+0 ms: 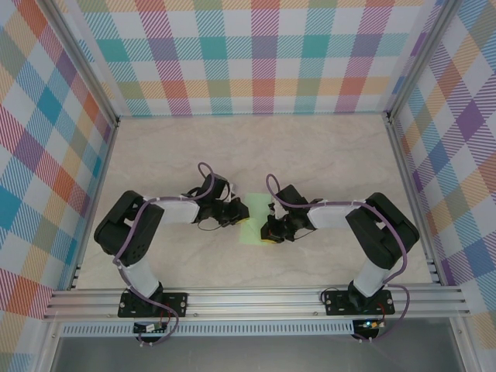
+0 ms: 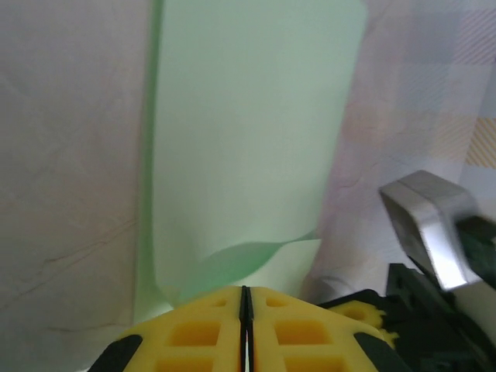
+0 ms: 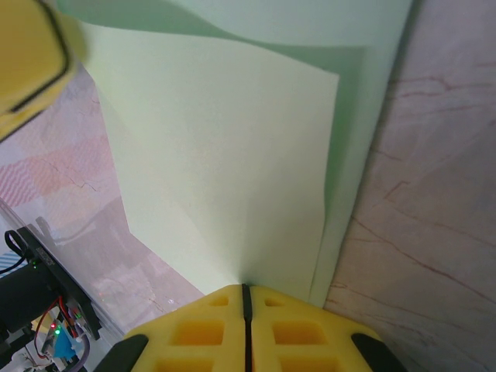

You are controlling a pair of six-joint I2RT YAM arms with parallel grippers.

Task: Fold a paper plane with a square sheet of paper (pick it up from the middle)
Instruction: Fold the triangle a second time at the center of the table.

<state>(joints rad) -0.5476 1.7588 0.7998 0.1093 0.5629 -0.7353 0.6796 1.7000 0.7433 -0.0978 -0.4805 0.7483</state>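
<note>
The square sheet of paper point(image 1: 254, 214) lies pale mint-green at mid-table, folded into a narrow strip between my two grippers. My left gripper point(image 1: 238, 218) meets its left edge and my right gripper point(image 1: 269, 227) its right edge. In the left wrist view the left gripper point(image 2: 245, 290) is slightly open at the sheet point(image 2: 248, 132), whose near edge curls up just ahead of the tips; a pinch cannot be made out. In the right wrist view the right gripper point(image 3: 246, 286) is shut on the upper layer point(image 3: 225, 163), which lifts off the darker lower layer point(image 3: 364, 132).
The marble-patterned table point(image 1: 325, 155) is walled by checked panels point(image 1: 256, 54) at the back and sides. An aluminium rail point(image 1: 256, 298) runs along the near edge. The two arms crowd the middle, elbows out to either side.
</note>
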